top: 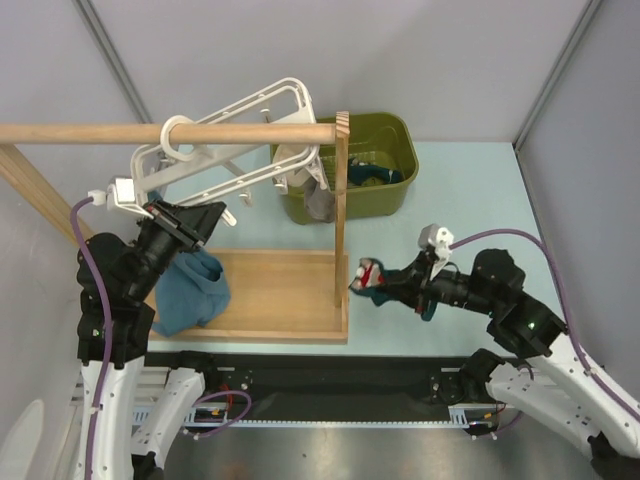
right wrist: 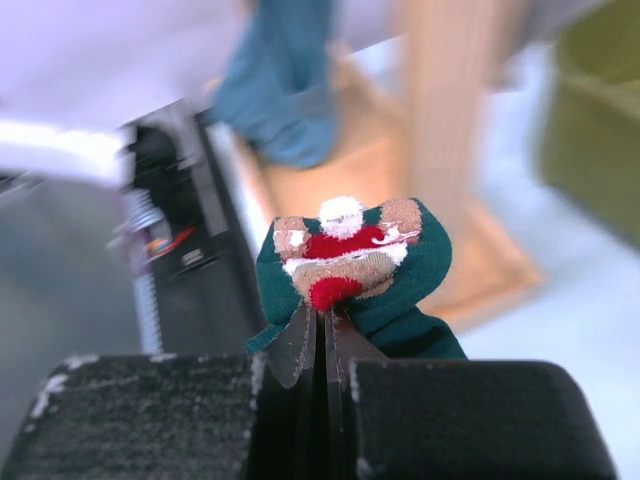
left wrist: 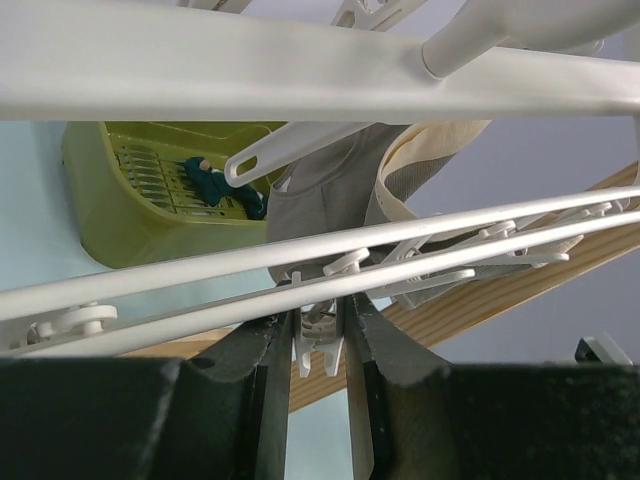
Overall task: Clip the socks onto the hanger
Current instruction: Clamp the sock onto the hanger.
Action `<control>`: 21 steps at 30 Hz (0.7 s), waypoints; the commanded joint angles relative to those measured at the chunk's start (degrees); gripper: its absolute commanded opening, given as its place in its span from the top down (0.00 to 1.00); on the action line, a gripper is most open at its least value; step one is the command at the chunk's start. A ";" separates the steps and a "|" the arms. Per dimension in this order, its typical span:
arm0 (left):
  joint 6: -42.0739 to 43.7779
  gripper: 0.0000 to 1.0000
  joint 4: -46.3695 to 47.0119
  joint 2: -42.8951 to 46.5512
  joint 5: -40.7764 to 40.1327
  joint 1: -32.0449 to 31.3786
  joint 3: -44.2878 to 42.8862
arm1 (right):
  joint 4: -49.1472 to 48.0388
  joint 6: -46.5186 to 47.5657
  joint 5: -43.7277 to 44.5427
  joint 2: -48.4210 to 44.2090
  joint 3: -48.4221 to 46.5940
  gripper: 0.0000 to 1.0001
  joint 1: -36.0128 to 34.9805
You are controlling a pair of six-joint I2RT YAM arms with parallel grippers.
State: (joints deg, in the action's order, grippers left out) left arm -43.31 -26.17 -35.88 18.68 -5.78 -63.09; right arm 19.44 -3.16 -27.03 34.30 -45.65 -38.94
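Note:
The white hanger (top: pixel 240 140) hangs tilted by its ring hook (top: pixel 178 135) on a wooden rod. My left gripper (top: pixel 215 215) is up under its lower bars. In the left wrist view the gripper (left wrist: pixel 320 318) is shut on a white clip peg (left wrist: pixel 318 345), one finger on each side, with the peg's lower tips spread. My right gripper (top: pixel 372 282) is shut on a dark teal sock (top: pixel 364 272) with a red-and-white patch and holds it above the table, right of the rack's post. The right wrist view shows this sock (right wrist: pixel 350 250) pinched in the gripper (right wrist: pixel 322 318).
A wooden rack has a rod (top: pixel 100 132), a post (top: pixel 341 210) and a base board (top: pixel 280 290). A blue-teal sock (top: pixel 190 290) hangs over the board's left end. A grey-beige garment (top: pixel 315 195) hangs from the hanger. A green basket (top: pixel 395 140) behind holds dark socks (top: pixel 375 175).

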 commanded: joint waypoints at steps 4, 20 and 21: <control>-0.63 1.00 -10.48 -2.00 4.79 -0.72 1.30 | -11.77 -3.69 2.32 8.38 -2.60 1.00 -16.76; -7.40 1.00 -13.62 -5.33 9.09 -0.72 -1.14 | -57.67 -3.26 0.05 29.14 -4.09 1.00 -22.67; -7.49 1.00 -14.25 -5.78 9.27 -0.72 -1.94 | -58.46 -2.47 -0.22 30.46 -5.32 1.00 -22.93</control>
State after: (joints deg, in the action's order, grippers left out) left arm -49.71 -27.55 -37.71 20.75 -5.76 -64.42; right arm -27.55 -6.92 -26.41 62.13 -47.09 -60.86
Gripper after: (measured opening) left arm 0.276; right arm 0.023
